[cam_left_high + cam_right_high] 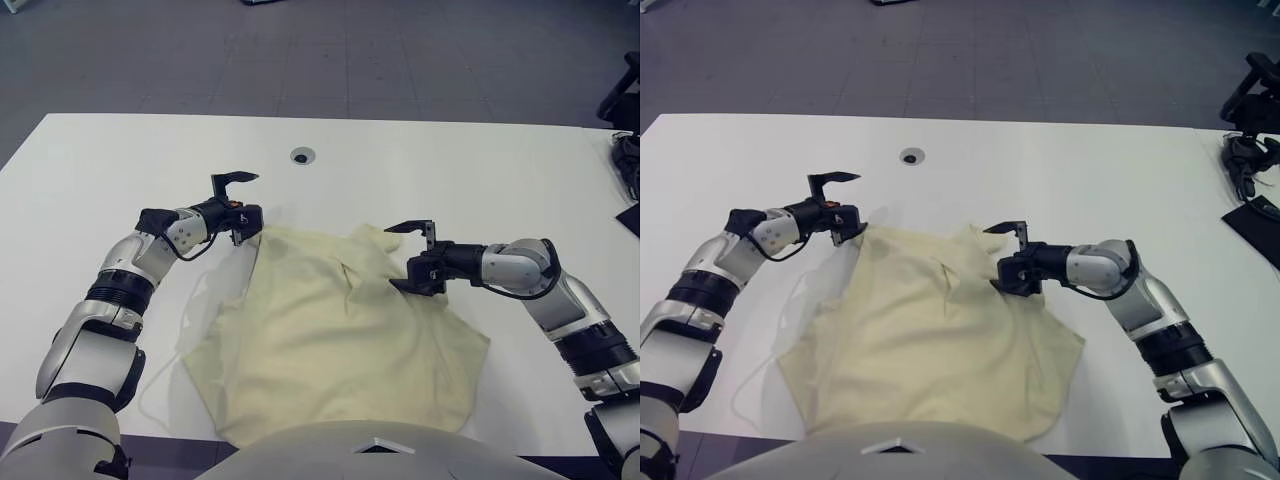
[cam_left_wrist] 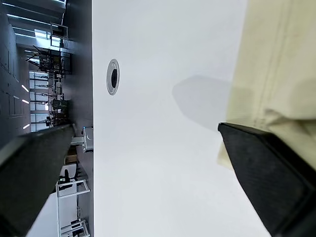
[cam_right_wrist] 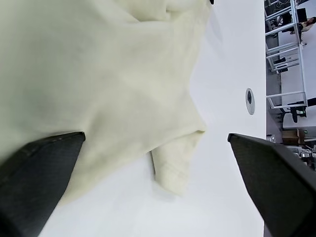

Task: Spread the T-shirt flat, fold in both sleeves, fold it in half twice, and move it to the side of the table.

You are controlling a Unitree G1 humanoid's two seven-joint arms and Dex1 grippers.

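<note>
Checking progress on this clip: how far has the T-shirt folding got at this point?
Nothing looks finished: the T-shirt lies rumpled on the table, its far edge bunched. In hand: the left gripper and right gripper sit open at the shirt's far edge, gripping nothing. Left to do: spreading it flat, both sleeve folds, two half folds, and moving it aside.
</note>
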